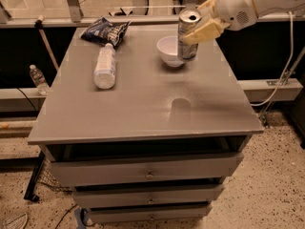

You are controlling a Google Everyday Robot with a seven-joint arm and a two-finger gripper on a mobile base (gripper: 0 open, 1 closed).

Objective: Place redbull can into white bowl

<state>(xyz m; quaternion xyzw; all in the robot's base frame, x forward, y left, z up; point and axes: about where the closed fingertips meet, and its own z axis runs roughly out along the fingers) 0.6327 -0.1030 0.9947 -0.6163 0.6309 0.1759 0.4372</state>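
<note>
The redbull can (187,41), slim and silver-blue with a shiny top, is held upright in the air. My gripper (202,25) is shut on the can's upper right side, its cream fingers (206,30) wrapped around it. The can hangs in front of the right part of the white bowl (167,50), which stands on the far middle of the grey table (143,109). The can hides the bowl's right rim. The can's shadow lies on the table nearer to me.
A clear plastic bottle with a white cap (105,66) lies on the table's left side. A dark blue snack bag (105,31) lies at the far left corner. Drawers are below the tabletop. Another small bottle (37,79) stands on a pale ledge at left.
</note>
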